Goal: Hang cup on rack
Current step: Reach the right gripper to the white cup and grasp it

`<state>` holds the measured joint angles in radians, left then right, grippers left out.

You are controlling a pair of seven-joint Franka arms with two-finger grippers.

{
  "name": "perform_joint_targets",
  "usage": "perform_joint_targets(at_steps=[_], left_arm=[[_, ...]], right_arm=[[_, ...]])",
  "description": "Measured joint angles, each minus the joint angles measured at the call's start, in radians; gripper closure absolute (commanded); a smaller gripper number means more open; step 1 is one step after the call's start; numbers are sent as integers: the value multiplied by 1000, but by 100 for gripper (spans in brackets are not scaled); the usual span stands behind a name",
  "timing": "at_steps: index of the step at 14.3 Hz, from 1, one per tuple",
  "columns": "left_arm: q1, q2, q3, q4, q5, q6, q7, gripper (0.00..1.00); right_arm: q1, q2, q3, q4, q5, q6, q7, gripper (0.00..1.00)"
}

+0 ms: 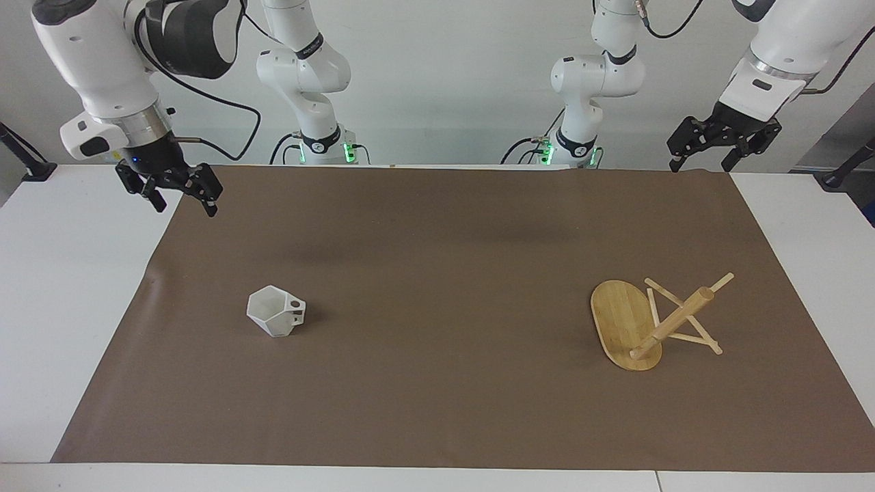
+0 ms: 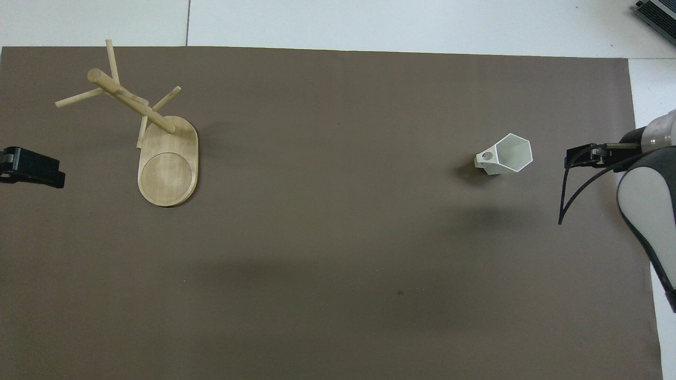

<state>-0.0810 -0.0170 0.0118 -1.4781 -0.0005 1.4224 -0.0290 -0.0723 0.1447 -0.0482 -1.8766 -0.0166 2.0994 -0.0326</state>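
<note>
The cup [image 1: 276,311] stands on the mat [image 1: 437,273] toward the right arm's end of the table; the rack [image 1: 646,326] stands on the mat toward the left arm's end, well apart from it. The right gripper [image 1: 184,201] hangs over the mat's edge at its own end; the left gripper [image 1: 704,160] over the mat's corner at the other.

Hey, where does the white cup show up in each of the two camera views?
Facing view: the white cup stands on the brown mat, left of centre in the picture.
Overhead view: the cup is right of centre.
Shared landmark: the bamboo rack, toward the left arm's end of the table.
</note>
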Motion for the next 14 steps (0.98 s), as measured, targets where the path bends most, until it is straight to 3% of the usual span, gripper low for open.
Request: perform_joint_targets(at_steps=[6, 14], left_arm=[[0, -1, 0, -1, 0, 0, 0, 0], [0, -1, 0, -1, 0, -1, 0, 0]], right_arm=[[15, 74, 35, -20, 0, 145, 42, 0], [14, 135, 36, -28, 0, 240, 55, 0]])
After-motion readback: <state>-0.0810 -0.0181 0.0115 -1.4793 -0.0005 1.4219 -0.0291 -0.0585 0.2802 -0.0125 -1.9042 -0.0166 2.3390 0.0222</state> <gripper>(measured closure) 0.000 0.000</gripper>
